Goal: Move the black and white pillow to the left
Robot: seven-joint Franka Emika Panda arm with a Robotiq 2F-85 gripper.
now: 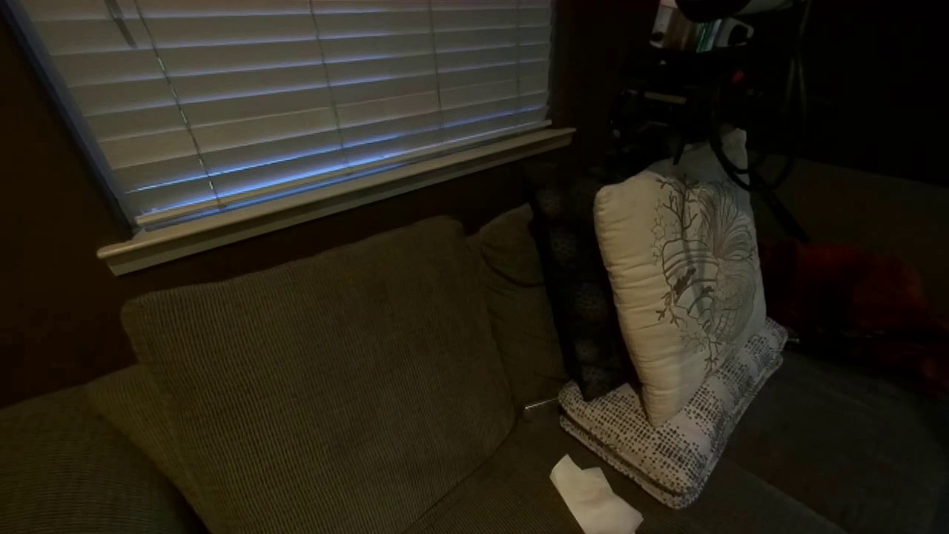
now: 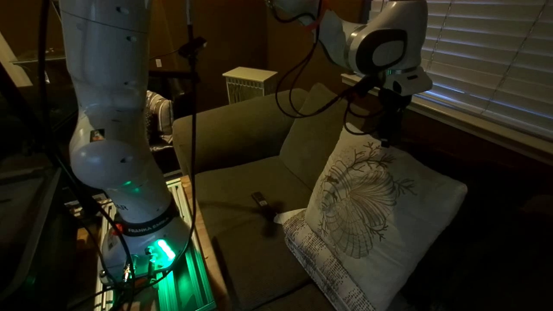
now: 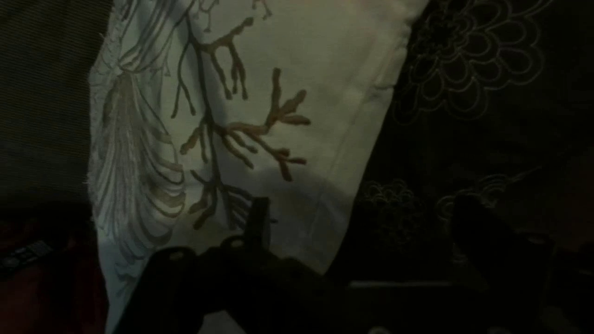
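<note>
A flat pillow with a black and white speckled pattern lies on the sofa; it also shows in an exterior view. A white pillow with a shell and coral print stands tilted on top of it, also in an exterior view and the wrist view. A black pillow with pale flower outlines stands behind the white one, also in the wrist view. My gripper is at the white pillow's top edge. In the wrist view the gripper is open, one finger before the white pillow, the other before the black one.
Sofa back cushions and a window sill stand behind. A white tissue lies in front of the pillows. A remote lies on the seat. Red cloth is beyond the pillows. A thin pole stands by the robot base.
</note>
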